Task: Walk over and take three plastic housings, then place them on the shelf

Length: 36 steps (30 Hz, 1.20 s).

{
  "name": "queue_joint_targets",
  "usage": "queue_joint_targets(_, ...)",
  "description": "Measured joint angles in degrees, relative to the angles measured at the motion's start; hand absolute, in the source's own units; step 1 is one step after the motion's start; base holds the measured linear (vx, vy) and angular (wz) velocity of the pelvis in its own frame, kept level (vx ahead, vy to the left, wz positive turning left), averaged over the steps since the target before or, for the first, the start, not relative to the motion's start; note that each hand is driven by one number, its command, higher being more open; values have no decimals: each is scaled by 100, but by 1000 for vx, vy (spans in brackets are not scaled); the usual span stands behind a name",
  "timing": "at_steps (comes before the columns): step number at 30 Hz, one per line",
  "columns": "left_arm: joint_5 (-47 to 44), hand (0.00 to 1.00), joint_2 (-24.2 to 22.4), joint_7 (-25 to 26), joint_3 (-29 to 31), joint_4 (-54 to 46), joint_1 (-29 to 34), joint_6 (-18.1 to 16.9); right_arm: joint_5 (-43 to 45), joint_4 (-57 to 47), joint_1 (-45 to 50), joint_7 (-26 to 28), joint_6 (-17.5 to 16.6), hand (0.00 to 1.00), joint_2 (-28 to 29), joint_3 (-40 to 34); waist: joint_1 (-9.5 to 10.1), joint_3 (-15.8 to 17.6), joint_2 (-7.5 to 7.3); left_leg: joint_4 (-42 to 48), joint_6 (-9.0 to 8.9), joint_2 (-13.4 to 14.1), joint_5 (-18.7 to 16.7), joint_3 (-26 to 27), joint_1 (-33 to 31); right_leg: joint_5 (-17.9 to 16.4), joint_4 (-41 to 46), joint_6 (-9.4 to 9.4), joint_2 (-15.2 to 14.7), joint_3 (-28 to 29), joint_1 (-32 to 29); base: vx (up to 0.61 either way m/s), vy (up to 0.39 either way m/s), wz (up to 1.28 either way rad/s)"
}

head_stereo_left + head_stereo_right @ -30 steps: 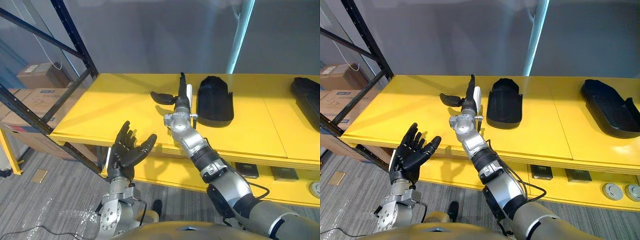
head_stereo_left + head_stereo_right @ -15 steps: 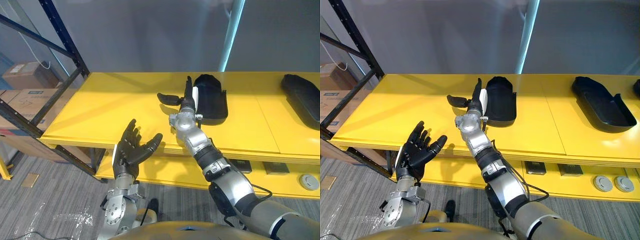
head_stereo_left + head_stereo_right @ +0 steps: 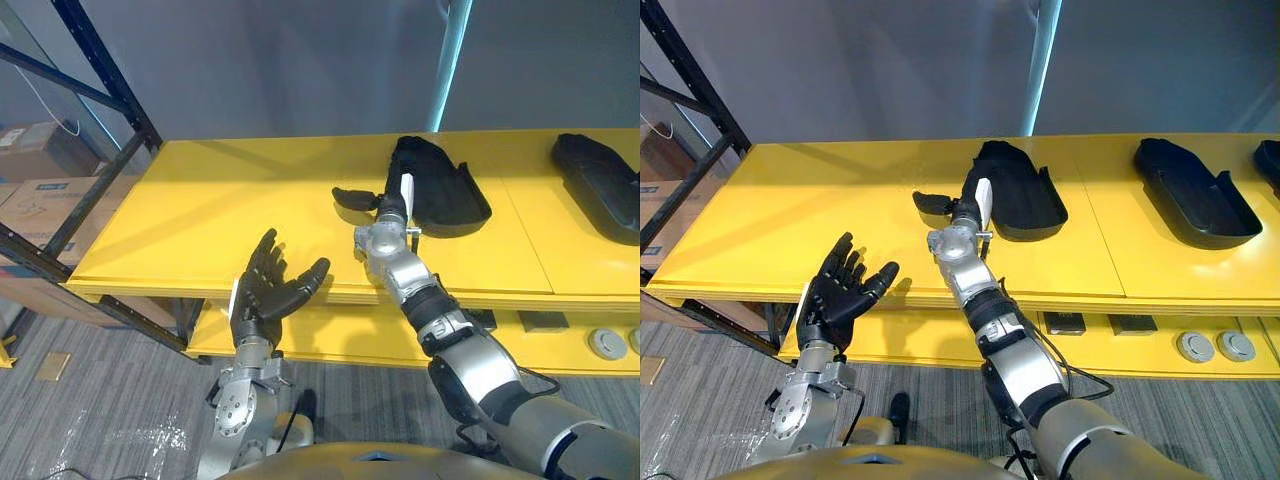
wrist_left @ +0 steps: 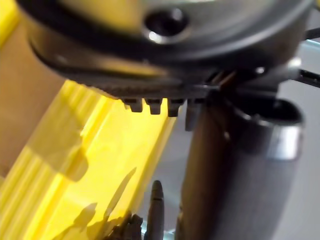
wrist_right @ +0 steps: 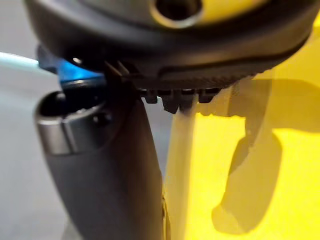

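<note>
So, the robot's right hand [image 3: 386, 212] is out over the yellow shelf [image 3: 200, 215], about mid-shelf. Its fingers are straight and the thumb is spread wide away from them, so it's gripping nothing. The nearest plastic housing [image 3: 445, 195] lies flat on the shelf top right beside those fingers, on the side away from the thumb. The fingers run along its edge and push against it. A second housing [image 3: 600, 190] sits on the same shelf top, well apart, toward the shelf's right end. The left hand [image 3: 262, 296] hangs in front of the shelf's front edge, about level with the top, palm up with fingers loosely spread and nothing in it. My guess is the open right hand is pushing the near housing round, since both hands are bare. With the part lying on a shelf, it could be the moment after a set-down. If a grab is to follow, the next move calls for turning the right hand so thumb and fingers straddle the housing's wall, then closing firmly, because that smooth black shell looks like it'd slide if merely nudged.
</note>
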Motion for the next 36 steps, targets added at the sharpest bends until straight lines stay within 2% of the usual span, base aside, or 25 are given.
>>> queue_joint_targets(5, 7, 100, 59, -1, -54, 0, -49, 27, 75, 157, -192, 185, -114, 100, -29, -82, -20, 86, 61, -2, 0, 6, 1, 3, 19, 31, -55, -2, 18, 1, 40, -13, -10, 0)
queue_joint_targets(7, 7, 100, 71, -2, -53, 0, -49, 28, 124, 199, -192, 403, -328, 100, -48, -73, -21, 101, 63, -3, -1, 7, 2, 3, 18, 32, -59, -2, 21, 1, 40, 0, 0, 0)
queue_joint_targets(10, 9, 100, 116, -24, -46, 0, -50, 28, 124, 179, -191, 917, -874, 100, -54, 137, -37, 106, 57, -6, -5, 16, -1, 3, 18, 75, -156, 2, 53, -4, 77, 0, 0, 0)
queue_joint_targets(12, 12, 100, 152, -71, 11, 0, -52, 27, 122, -262, -101, 1225, -1204, 100, -69, 507, -100, 120, 43, -7, -13, 32, -9, 19, 7, 135, -251, 0, 91, 2, 98, 7, -29, -4)
queue_joint_targets(14, 27, 100, 155, -99, 117, 0, -52, 25, 116, -1114, 237, 1485, -1525, 100, -162, 820, -139, 139, 14, -6, -18, 30, -22, 25, 13, 172, -333, 1, 106, 5, 134, 0, 0, 0)
queue_joint_targets(16, 26, 100, 148, -142, 414, -1, -50, -12, 108, -2232, 835, 1845, -2014, 100, -239, 974, -165, 146, -4, -6, -15, 31, -42, 58, 24, 231, -452, 16, 131, 25, 178, 15, -19, -5)
queue_joint_targets(18, 25, 100, 142, -154, 722, -3, -49, -91, 111, -2828, 1176, 1997, -2161, 100, -338, 927, -209, 154, -19, -7, -14, 35, -45, 86, 32, 263, -492, 17, 143, 61, 181, -9, -14, -8)
queue_joint_targets(21, 27, 100, 139, -160, 1262, -45, -42, -276, 362, -3831, 1723, 2532, -2120, 100, -737, 308, -316, 184, -114, -8, -20, 75, -54, 184, 47, 376, -660, 0, 201, 119, 210, -38, -12, -17)
queue_joint_targets(23, 40, 100, 151, -153, 1481, -85, -38, -378, 573, -4307, 1986, 2935, -1940, 100, -1032, -242, -376, 218, -202, -10, -33, 119, -77, 325, 113, 442, -742, -27, 241, 258, 212, -49, -7, -36)
queue_joint_targets(25, 48, 100, 158, -130, 1631, -188, -43, -409, 572, -4535, 2161, 3212, -1729, 100, -1526, -804, -554, 193, -267, -11, -32, 146, -99, 442, 119, 511, -854, -73, 278, 379, 183, -49, -8, -29)
queue_joint_targets(30, 76, 100, 159, -101, 1628, -681, -73, -438, 613, -4553, 2462, 3441, -1450, 100, -2065, -1483, -796, 183, -284, -10, -34, 225, -99, 649, 130, 669, -958, -72, 360, 598, 113, -18, -11, -24)
queue_joint_targets(33, 112, 100, 160, -78, 1689, -931, -238, -516, 613, -4552, 2735, 3453, -1247, 100, -2236, -1714, -822, 178, -276, -11, -59, 290, -92, 717, 183, 687, -957, -92, 416, 665, 112, -10, -35, -13)
queue_joint_targets(36, 129, 100, 159, -73, 1800, -1032, -278, -516, 610, -4540, 2893, 3548, -1191, 100, -2236, -1756, -857, 147, -266, -12, -75, 313, -99, 734, 210, 685, -958, -96, 436, 685, 128, -9, -19, -4)
